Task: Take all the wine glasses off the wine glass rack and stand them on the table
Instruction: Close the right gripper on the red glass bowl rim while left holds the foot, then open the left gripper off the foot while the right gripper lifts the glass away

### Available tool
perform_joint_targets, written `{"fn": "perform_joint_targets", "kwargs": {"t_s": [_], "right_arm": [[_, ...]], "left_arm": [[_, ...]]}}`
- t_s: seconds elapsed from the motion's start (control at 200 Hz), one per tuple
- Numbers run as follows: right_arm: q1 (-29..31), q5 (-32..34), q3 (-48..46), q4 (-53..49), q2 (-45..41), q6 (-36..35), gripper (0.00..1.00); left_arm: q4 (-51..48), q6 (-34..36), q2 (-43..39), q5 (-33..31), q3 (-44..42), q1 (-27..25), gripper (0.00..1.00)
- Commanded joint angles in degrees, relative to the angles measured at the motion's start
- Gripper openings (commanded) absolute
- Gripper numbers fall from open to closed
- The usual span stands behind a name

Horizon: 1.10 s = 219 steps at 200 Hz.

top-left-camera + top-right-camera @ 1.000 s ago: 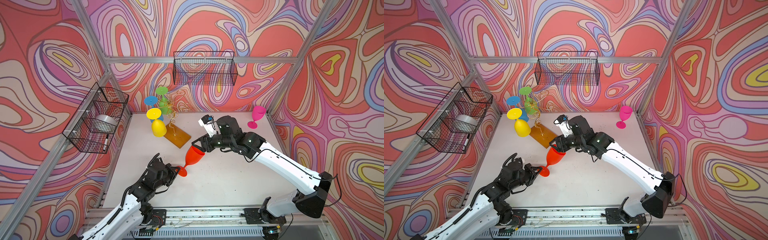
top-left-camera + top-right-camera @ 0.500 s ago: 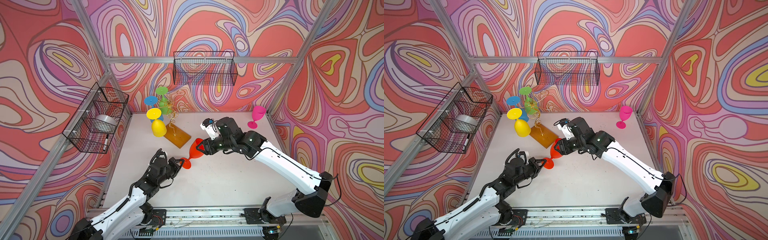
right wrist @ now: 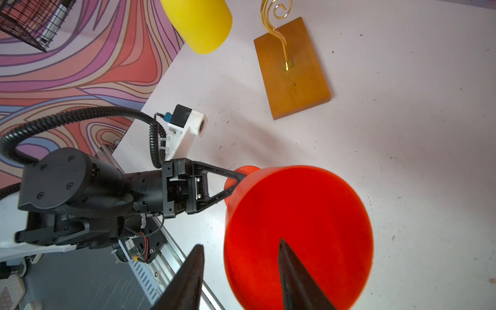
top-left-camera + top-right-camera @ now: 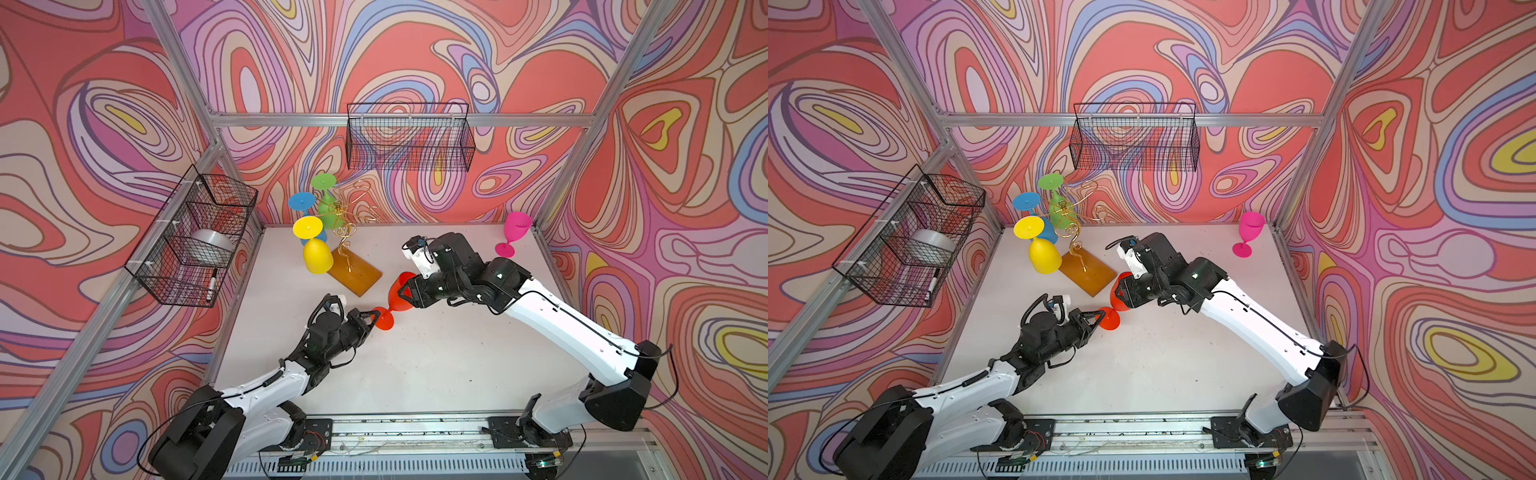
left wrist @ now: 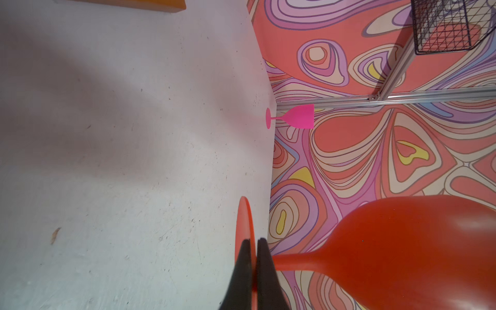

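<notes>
The scuffed white tabletop (image 4: 436,365) carries the gold wire wine glass rack (image 4: 357,272) on its flat amber-orange rectangular base at the far left. An upright pink plastic wine glass (image 4: 513,232) stands near the far right corner. The red plastic wine glass (image 4: 395,305) at mid-table does not touch it.

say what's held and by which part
The red glass: left gripper pinches its foot; right gripper straddles the bowl rim, not yet clamped.
</notes>
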Motion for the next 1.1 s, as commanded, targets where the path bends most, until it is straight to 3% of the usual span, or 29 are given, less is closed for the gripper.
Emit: {"fn": "perform_joint_targets", "kwargs": {"t_s": [0.0,0.351,0.731,0.846,0.997,1.092], "right_arm": [[-0.1,2.0,1.9,-1.4,0.9,-1.0,0.44],[-0.1,4.2,3.3,-2.6,3.0,-1.8,0.36],[1.7,6.4,5.3,-4.0,5.4,-2.6,0.30],[1.9,6.4,5.7,-4.1,5.9,-2.7,0.23],[2.0,6.6,6.6,-4.3,6.3,-2.8,0.00],[2.0,6.3,7.4,-4.5,6.6,-2.8,0.00]], "left_arm": [[10.7,-0.2,2.6,1.8,-1.0,0.3,0.00],[19.5,-1.7,9.6,2.5,-1.6,0.4,0.00],[20.4,-1.8,11.1,2.5,-1.3,0.5,0.00],[20.6,-1.8,11.1,2.6,-1.2,0.5,0.00],[20.2,-1.8,10.7,2.7,-1.4,0.7,0.00],[19.7,-1.6,10.2,2.7,-1.6,0.9,0.00]]}}
